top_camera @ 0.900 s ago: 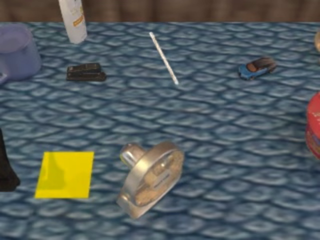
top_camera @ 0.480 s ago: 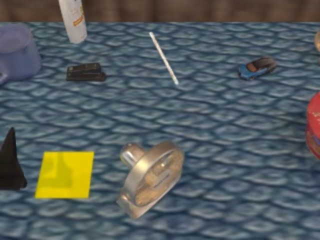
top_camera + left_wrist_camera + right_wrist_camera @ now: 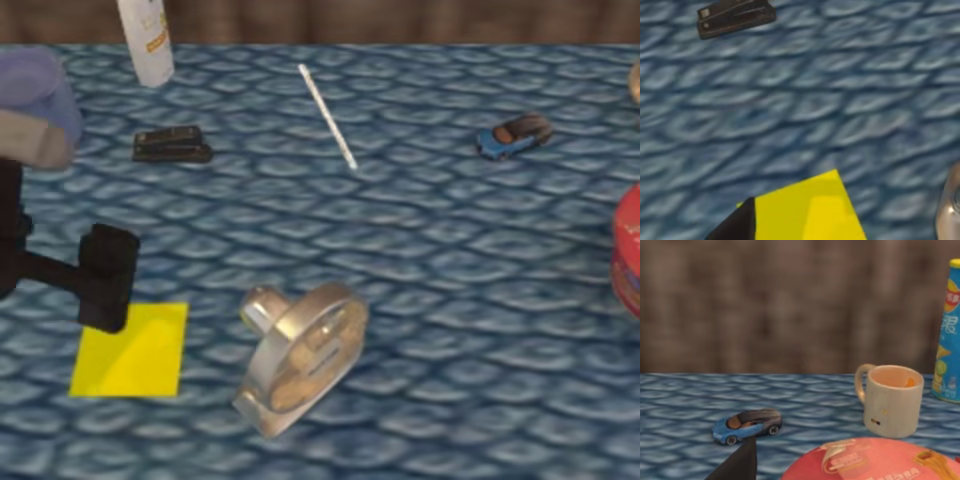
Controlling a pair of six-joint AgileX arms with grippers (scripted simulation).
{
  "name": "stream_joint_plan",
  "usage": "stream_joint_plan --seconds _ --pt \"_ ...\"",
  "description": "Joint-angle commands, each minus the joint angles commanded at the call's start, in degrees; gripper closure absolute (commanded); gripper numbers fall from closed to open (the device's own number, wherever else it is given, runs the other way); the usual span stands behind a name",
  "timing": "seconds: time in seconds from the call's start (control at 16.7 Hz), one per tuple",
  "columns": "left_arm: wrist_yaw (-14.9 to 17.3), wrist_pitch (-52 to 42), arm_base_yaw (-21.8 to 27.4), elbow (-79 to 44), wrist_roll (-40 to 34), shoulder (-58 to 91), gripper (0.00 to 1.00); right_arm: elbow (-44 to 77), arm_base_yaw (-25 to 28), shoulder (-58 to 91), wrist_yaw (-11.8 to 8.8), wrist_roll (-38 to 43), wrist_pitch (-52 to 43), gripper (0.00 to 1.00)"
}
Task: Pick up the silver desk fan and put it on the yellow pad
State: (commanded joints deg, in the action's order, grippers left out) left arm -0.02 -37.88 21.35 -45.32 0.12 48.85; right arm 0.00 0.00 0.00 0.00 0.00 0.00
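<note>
Silver desk fan [image 3: 300,358] lies right of left fingers [image 3: 108,278], grip state unclear.

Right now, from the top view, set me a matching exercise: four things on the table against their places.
Things:
1. silver desk fan
2. yellow pad
3. blue toy car
4. black stapler

Places:
A. far side, towards the right
B. near edge, centre-left
C. far side, towards the left
D. near left, partly under the left gripper

Pairs: 1-B, 2-D, 3-A, 4-C
</note>
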Motion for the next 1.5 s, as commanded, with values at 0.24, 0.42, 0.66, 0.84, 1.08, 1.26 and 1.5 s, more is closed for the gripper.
stream_joint_plan --seconds 0.24,0.42,0.66,0.84,1.08,1.26,1.5 --pt "0.0 -16.3 9.3 -20.8 -0.2 23.0 0.00 0.0 0.0 0.0 0.0 0.0 0.0 0.00" --pt "0.0 -27.0 15.4 -34.7 -0.2 38.4 0.00 0.0 0.0 0.0 0.0 0.0 0.0 0.00" --pt "0.0 -37.8 21.5 -48.4 -0.2 53.3 0.00 0.0 0.0 0.0 0.0 0.0 0.0 0.00" --pt "0.0 -42.1 23.9 -53.2 -0.2 58.9 0.00 0.0 0.0 0.0 0.0 0.0 0.0 0.00" --pt "0.0 -42.7 24.2 -53.8 -0.2 59.7 0.00 0.0 0.0 0.0 0.0 0.0 0.0 0.00" --pt "0.1 -42.3 24.0 -53.4 -0.2 59.5 0.00 0.0 0.0 0.0 0.0 0.0 0.0 0.00" --pt "0.0 -36.6 24.1 -47.8 -0.1 59.7 0.00 0.0 0.0 0.0 0.0 0.0 0.0 0.00"
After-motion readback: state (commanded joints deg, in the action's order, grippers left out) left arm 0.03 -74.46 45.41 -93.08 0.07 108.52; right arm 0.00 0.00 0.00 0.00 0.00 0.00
